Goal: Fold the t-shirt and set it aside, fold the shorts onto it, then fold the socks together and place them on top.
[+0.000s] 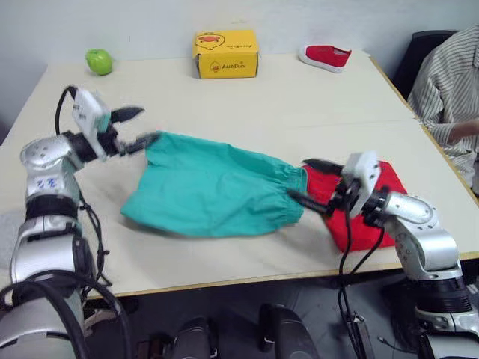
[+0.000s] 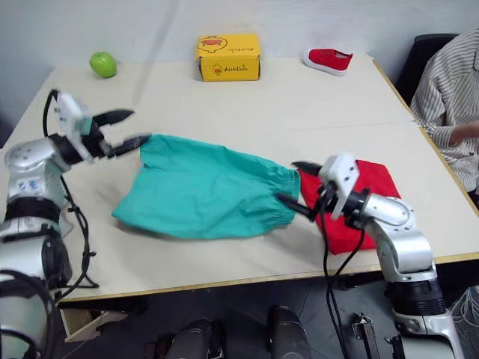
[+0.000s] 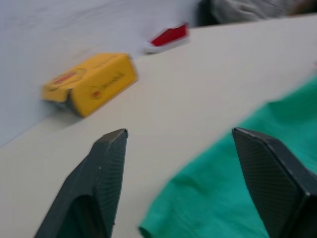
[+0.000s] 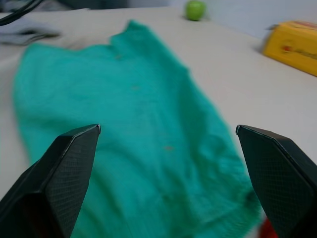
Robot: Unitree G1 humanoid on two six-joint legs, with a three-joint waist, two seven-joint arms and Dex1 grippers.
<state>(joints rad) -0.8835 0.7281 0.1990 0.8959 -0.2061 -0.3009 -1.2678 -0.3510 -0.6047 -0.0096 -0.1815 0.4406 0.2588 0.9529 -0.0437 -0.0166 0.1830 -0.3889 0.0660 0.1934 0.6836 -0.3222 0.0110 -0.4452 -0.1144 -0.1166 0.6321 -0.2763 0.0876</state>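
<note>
Table (image 1: 224, 97) holds shorts (image 1: 209, 191); t-shirt (image 1: 367, 217); box (image 1: 225, 53); apple (image 1: 99, 61); shoe (image 1: 325, 56).

table (image 1: 224, 97) – pale beige, wood-edged | wall (image 1: 150, 22) – plain white | chair (image 1: 423, 52) – dark, at far right corner

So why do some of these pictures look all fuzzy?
In the left wrist view the yellow box and red shoe look smeared; in the right wrist view the shorts and green apple are soft. The left eye view is crisper, with the shorts casting a faint shadow on the table.
</note>
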